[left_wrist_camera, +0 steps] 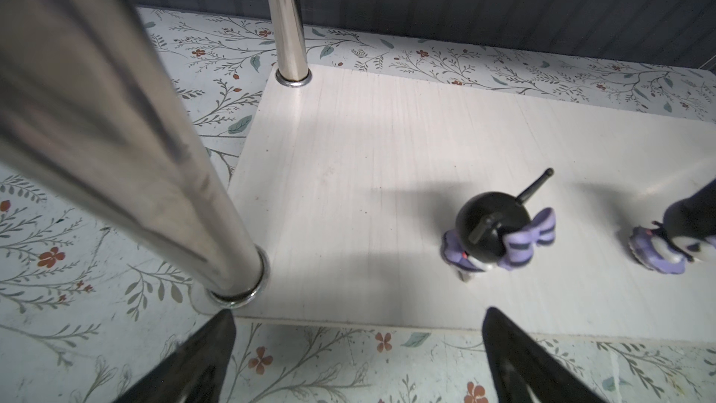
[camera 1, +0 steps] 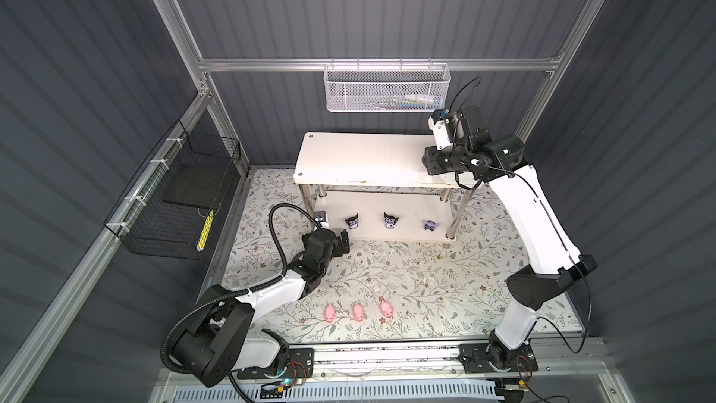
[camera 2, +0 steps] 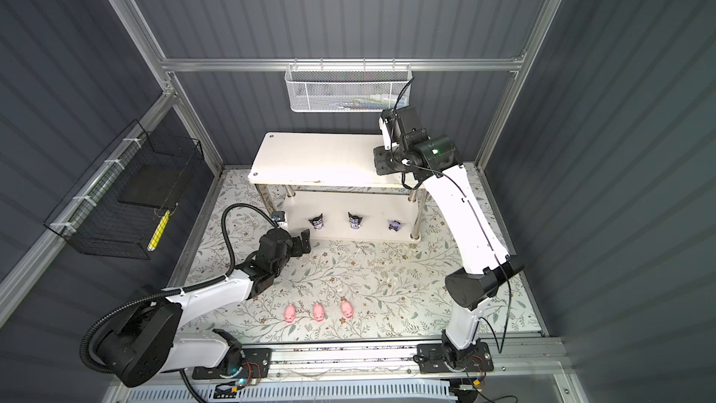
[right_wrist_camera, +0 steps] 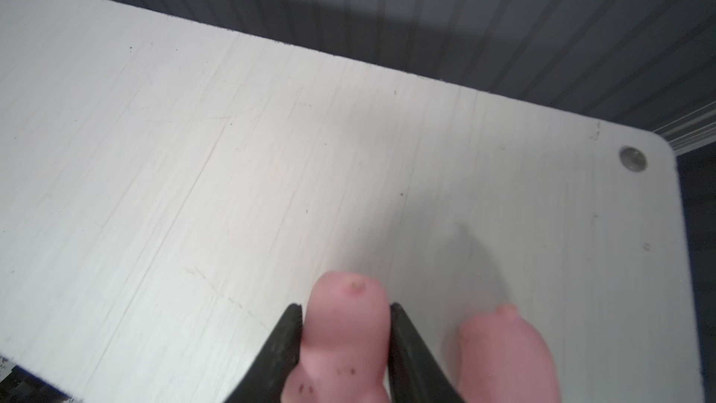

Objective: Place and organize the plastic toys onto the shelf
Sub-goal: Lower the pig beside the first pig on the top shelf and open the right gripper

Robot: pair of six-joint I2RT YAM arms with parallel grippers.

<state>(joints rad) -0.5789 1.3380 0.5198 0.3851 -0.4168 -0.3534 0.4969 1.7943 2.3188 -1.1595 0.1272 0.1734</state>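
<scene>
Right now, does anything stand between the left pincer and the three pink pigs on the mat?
Nothing visible. Only bare flowered mat lies between the left pincer and the three pigs, though the pincer points toward the shelf.

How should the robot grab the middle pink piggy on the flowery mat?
Probably from straight above, jaws closing on the middle pig's two flanks. It lies long and narrow on the mat, lengthwise toward the near edge, with gaps to its neighbour pigs, so its sides look free.
</scene>
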